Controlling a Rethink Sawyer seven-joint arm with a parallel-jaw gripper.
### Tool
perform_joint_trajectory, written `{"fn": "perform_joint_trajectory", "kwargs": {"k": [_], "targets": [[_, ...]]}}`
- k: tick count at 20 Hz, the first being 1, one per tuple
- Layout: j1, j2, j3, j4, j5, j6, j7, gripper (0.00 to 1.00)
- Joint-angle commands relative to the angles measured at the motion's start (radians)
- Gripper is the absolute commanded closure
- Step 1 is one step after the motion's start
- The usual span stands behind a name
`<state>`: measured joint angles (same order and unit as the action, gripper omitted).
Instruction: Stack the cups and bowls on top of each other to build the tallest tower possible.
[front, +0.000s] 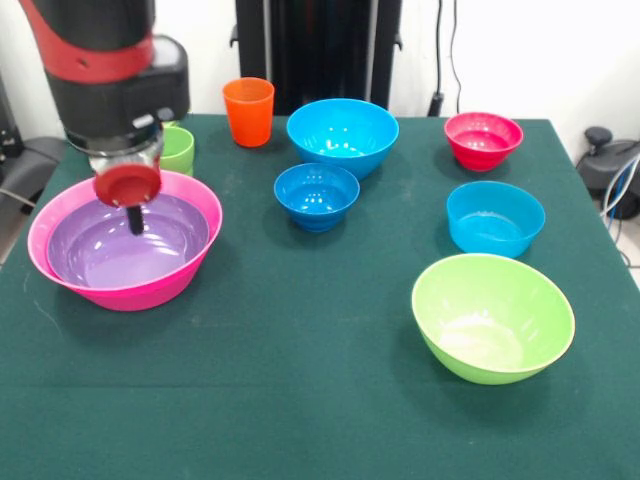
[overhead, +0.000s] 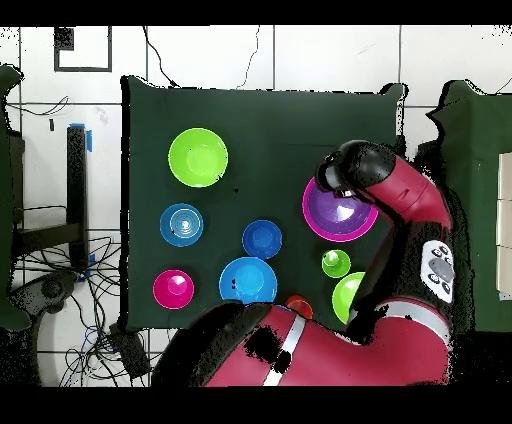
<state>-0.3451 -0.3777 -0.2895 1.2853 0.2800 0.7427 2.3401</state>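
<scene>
Writing: none readable on any cup or bowl
Tower: purple bowl (front: 128, 243) nested in pink bowl (front: 125, 243), at the counter (front: 300, 400) edge under the arm
Fingers: gripper (front: 135, 218) hangs over the purple bowl; only one dark tip shows; wide or narrow, cannot tell
Hidden: light green cup (front: 178, 150) half behind the arm; orange cup (overhead: 299, 305) nearly covered from overhead

We see the arm (front: 105, 60) reaching down at frame left, its gripper (front: 134, 215) pointing straight down.
</scene>
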Motion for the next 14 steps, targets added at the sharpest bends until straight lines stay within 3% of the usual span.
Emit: {"fn": "perform_joint_trajectory", "kwargs": {"k": [1,2,6,8,14], "targets": [[0.033,-0.025,-0.018,-0.105,-0.052,0.177,0.088,1.0],[0.035,-0.04,-0.013,-0.098,-0.037,0.216,0.1,1.0],[0.082,-0.027,-0.134,-0.185,-0.077,0.299,0.151,1.0],[0.089,-0.028,-0.151,-0.21,-0.074,0.379,0.153,1.0],[0.083,-0.03,-0.148,-0.216,-0.059,0.379,0.087,1.0]]}}
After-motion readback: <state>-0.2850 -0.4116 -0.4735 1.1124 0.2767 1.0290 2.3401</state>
